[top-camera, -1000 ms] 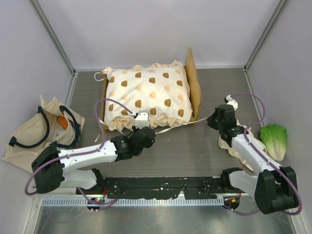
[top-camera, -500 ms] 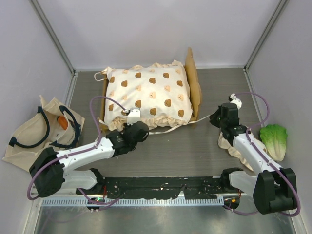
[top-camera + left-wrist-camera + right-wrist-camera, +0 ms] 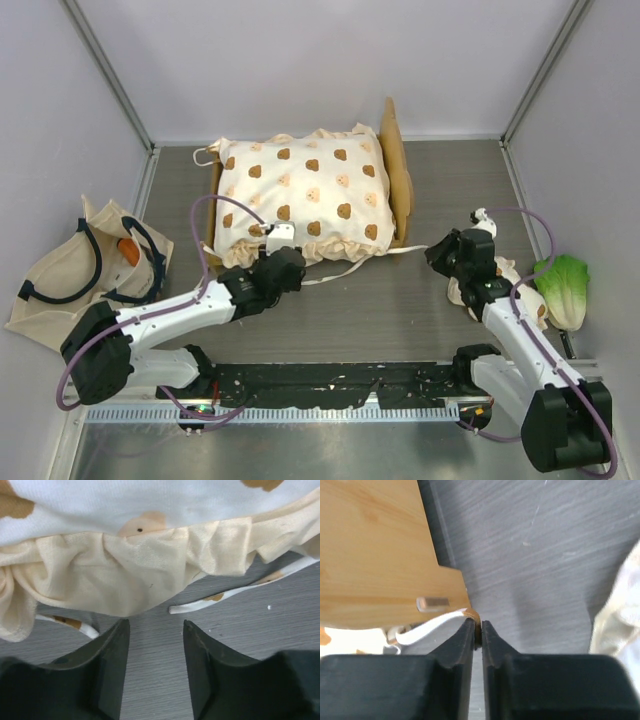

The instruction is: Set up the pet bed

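Two pincers | left pincer parted, empty, facing cushion frill | right pincer clamped on cushion tie

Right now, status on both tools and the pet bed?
Left tool open, empty, at ruffled edge of cream bear-print cushion. Right tool shut on white fabric tie strap beside light-wood bed frame. Cushion on frame.

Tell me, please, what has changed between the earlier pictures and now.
The left gripper slid left along the front of the cream bear-print cushion and opened; its jaws stand empty just short of the frill. The right gripper, still shut on the cushion's white tie strap, barely moved. The light-wood bed frame, beige tote bag and green lettuce toy stayed put.
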{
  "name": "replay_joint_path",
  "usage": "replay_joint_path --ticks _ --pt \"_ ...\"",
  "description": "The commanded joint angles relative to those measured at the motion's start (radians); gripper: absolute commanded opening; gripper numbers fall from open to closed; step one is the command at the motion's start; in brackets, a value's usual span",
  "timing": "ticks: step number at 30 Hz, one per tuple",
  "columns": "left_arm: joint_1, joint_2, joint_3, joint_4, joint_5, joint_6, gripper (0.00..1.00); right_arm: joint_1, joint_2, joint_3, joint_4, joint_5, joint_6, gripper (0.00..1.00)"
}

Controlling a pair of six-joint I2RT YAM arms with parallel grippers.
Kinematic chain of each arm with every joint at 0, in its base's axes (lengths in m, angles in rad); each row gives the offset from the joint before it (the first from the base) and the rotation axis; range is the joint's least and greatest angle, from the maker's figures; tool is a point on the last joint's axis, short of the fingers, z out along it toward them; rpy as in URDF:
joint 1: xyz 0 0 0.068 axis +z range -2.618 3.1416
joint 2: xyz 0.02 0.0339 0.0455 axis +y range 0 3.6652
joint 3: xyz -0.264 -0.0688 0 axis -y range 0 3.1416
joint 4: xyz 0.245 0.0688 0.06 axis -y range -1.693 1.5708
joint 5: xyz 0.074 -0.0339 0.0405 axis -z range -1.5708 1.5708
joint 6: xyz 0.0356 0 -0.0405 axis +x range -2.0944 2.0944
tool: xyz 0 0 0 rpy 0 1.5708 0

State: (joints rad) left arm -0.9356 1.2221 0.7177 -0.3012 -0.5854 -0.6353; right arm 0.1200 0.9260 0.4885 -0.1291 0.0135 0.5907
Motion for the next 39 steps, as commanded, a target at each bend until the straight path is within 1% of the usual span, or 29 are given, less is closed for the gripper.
replay_joint_path --ticks 1,2,3,4,5,6,8,9,11,13,14,15,17,18,20,21,23,24,26,28,29,32,34,35,37,38,39 --pt "-0.002 -0.022 0.065 0.047 0.028 0.037 0.57 -0.005 -0.114 -0.045 -0.072 -0.063 0.023 0.43" --pt "0.000 -0.029 0.081 0.042 0.030 0.039 0.63 -0.005 -0.131 -0.044 -0.093 -0.061 0.034 0.49" --pt "0.000 -0.036 0.089 0.039 0.032 0.043 0.78 -0.006 -0.151 -0.033 -0.133 -0.060 0.034 0.54" --pt "0.000 -0.051 0.098 0.033 0.032 0.058 0.88 -0.006 -0.188 -0.019 -0.151 -0.057 0.034 0.66" --pt "0.000 -0.061 0.118 0.024 0.033 0.065 0.97 -0.006 -0.200 0.002 -0.173 -0.046 0.026 0.70" --pt "0.000 -0.070 0.129 0.016 0.032 0.075 1.00 -0.005 -0.211 0.053 -0.193 -0.041 -0.004 0.76" --pt "0.001 -0.096 0.166 -0.009 0.035 0.114 1.00 -0.005 -0.208 0.113 -0.224 -0.061 -0.044 0.79" --pt "0.001 -0.104 0.181 -0.018 0.038 0.127 1.00 -0.005 -0.197 0.183 -0.246 -0.078 -0.072 0.79" --pt "0.017 -0.122 0.238 -0.074 0.039 0.158 1.00 -0.005 -0.164 0.252 -0.254 -0.139 -0.097 0.80" --pt "0.041 -0.139 0.268 -0.114 0.080 0.181 1.00 -0.003 -0.138 0.344 -0.247 -0.171 -0.121 0.80" --pt "0.079 -0.153 0.296 -0.130 0.097 0.187 1.00 -0.002 -0.121 0.373 -0.247 -0.178 -0.127 0.80" --pt "0.096 -0.159 0.310 -0.145 0.129 0.190 1.00 0.001 -0.069 0.442 -0.251 -0.178 -0.138 0.80" --pt "0.135 -0.173 0.334 -0.177 0.159 0.201 1.00 0.006 -0.004 0.524 -0.274 -0.185 -0.179 0.80" --pt "0.142 -0.190 0.338 -0.187 0.183 0.212 1.00 0.006 0.082 0.604 -0.299 -0.193 -0.192 0.81" --pt "0.152 -0.203 0.339 -0.194 0.205 0.214 1.00 0.017 0.170 0.709 -0.319 -0.202 -0.219 0.81" --pt "0.152 -0.213 0.341 -0.203 0.213 0.210 1.00 0.021 0.244 0.741 -0.339 -0.198 -0.227 0.81" --pt "0.153 -0.219 0.339 -0.217 0.255 0.207 1.00 0.035 0.310 0.813 -0.348 -0.170 -0.249 0.81" --pt "0.153 -0.228 0.341 -0.246 0.249 0.188 1.00 0.038 0.367 0.835 -0.360 -0.172 -0.259 0.80" --pt "0.155 -0.243 0.336 -0.269 0.233 0.180 1.00 0.061 0.405 0.883 -0.368 -0.172 -0.278 0.77" --pt "0.169 -0.274 0.322 -0.286 0.229 0.178 1.00 0.096 0.438 0.898 -0.371 -0.127 -0.288 0.76" --pt "0.179 -0.280 0.325 -0.295 0.231 0.175 1.00 0.137 0.453 0.912 -0.379 -0.100 -0.311 0.71" --pt "0.208 -0.308 0.319 -0.315 0.231 0.183 1.00 0.202 0.523 0.962 -0.434 0.017 -0.341 0.62" --pt "0.231 -0.317 0.325 -0.329 0.236 0.201 1.00 0.217 0.550 0.984 -0.461 0.092 -0.348 0.48" --pt "0.241 -0.315 0.330 -0.348 0.236 0.206 1.00 0.225 0.547 0.980 -0.452 0.111 -0.354 0.37" --pt "0.264 -0.314 0.350 -0.369 0.239 0.226 1.00 0.227 0.531 0.966 -0.438 0.158 -0.380 0.30" --pt "0.268 -0.312 0.356 -0.386 0.239 0.233 1.00 0.227 0.518 0.958 -0.432 0.176 -0.399 0.19" --pt "0.276 -0.312 0.365 -0.391 0.239 0.240 1.00 0.227 0.511 0.955 -0.429 0.190 -0.446 0.14"
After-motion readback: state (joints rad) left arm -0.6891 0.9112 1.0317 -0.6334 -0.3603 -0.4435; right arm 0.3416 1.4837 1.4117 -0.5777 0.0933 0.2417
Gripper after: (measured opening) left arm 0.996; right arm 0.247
